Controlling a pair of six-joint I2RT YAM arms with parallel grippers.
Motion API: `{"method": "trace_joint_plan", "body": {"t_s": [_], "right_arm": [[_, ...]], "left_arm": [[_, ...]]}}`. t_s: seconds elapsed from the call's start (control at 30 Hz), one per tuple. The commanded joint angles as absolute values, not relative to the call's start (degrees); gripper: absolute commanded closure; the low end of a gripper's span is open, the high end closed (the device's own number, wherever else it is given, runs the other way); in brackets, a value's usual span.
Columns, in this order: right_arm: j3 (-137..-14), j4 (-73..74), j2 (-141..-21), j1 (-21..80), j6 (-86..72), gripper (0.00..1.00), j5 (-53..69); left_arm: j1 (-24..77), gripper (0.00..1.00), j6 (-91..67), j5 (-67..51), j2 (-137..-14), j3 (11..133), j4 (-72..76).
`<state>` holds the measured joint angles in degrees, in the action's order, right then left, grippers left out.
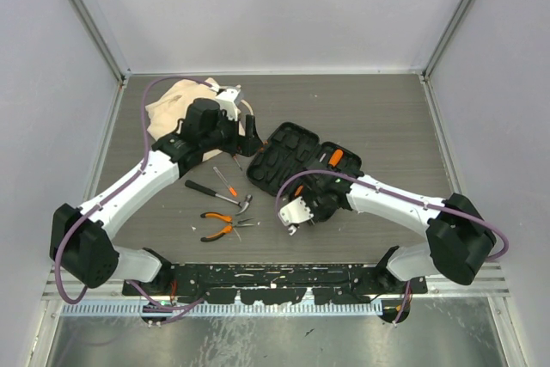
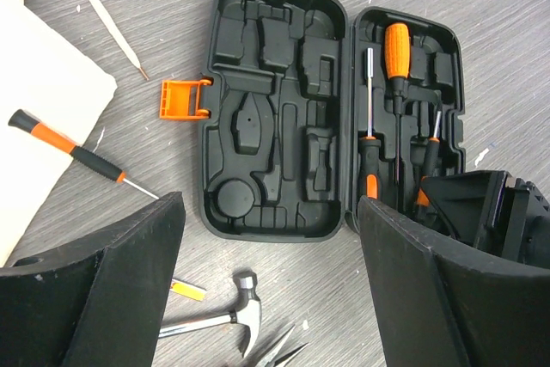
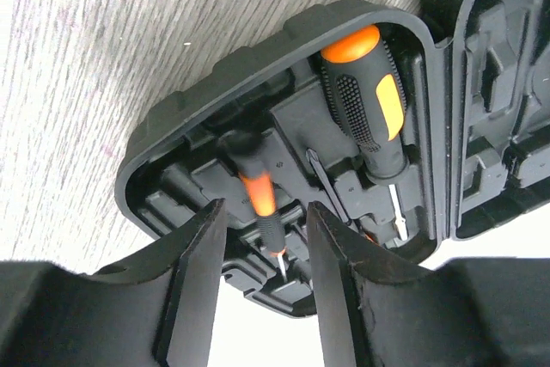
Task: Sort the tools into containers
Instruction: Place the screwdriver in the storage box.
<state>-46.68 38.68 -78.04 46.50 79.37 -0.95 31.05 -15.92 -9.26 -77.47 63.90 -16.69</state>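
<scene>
Orange-banded, light and stiff, the slim screwdriver (image 3: 258,191) lies in the tool case (image 3: 163,139) mid-bench (image 1: 387,118), best pinched across its handle; right gripper (image 3: 265,212) jaws seemingly stand clear either side, left gripper (image 2: 271,204) jaws spread, empty.

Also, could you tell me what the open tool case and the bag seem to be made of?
Tool case: apparently hard black moulded plastic, matte, judging by its crisp shaped recesses; its latch looks like orange plastic. Bag: probably soft beige woven cloth, since it lies rumpled and folded.
</scene>
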Motion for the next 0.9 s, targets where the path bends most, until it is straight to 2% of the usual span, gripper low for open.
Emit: {"method": "trace_joint_plan", "body": {"t_s": [0.0,0.33,0.5,0.63,0.87], "right_arm": [[-46.6,39.5,-77.1,46.8,79.3,0.51,1.2],[-48.2,38.1,-70.0,46.8,72.4,0.5,5.7],[-47.9,28.7,-64.4,46.7,54.5,0.48,9.2],[-43.2,13.8,-59.0,46.6,33.9,0.4,2.5],[-36.7,0.5,-49.8,44.6,17.9,0.34,2.7]], "left_arm": [[31.1,0.17,-16.5,-10.0,-77.5,66.3,-15.8],[31.1,0.18,-16.7,-10.3,-78.5,67.1,-16.6],[31.1,0.17,-17.7,-9.0,-78.9,67.5,-17.2],[31.1,0.17,-18.6,-8.7,-80.1,68.9,-19.2],[31.1,0.16,-21.0,-5.7,-82.6,71.5,-22.7]]}}
